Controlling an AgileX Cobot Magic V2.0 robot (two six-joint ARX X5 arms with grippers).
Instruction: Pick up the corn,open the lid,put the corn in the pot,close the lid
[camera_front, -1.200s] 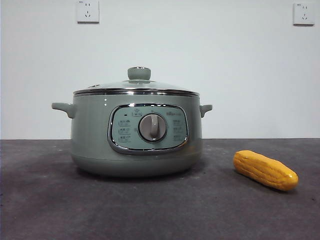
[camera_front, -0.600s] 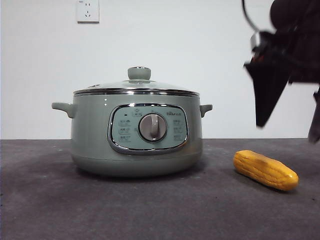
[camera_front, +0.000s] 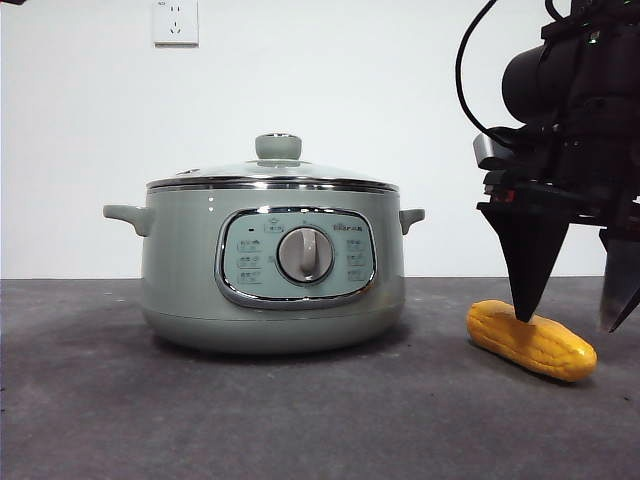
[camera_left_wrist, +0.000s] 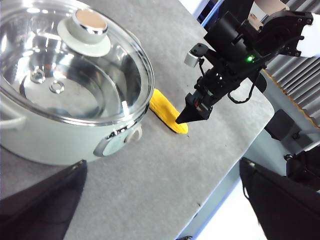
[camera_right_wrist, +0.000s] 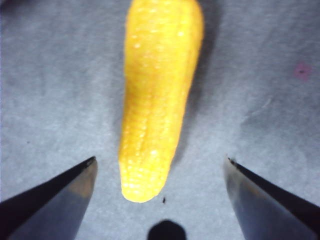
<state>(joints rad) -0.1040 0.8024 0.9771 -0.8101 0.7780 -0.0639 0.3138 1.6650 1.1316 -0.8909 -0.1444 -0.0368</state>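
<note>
Right hand (camera_front: 570, 318) spread wide, hovering right over the corn (camera_right_wrist: 157, 95) on the desk (camera_front: 300, 420), one tapered end between its jaws, long axis running straight away from it. Left hand (camera_left_wrist: 160, 200), also open, waits farther off, by the lidded pot (camera_left_wrist: 60, 130).

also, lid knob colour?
Sage green, with a shiny metallic top; the lid knob shows best in the left wrist view.
</note>
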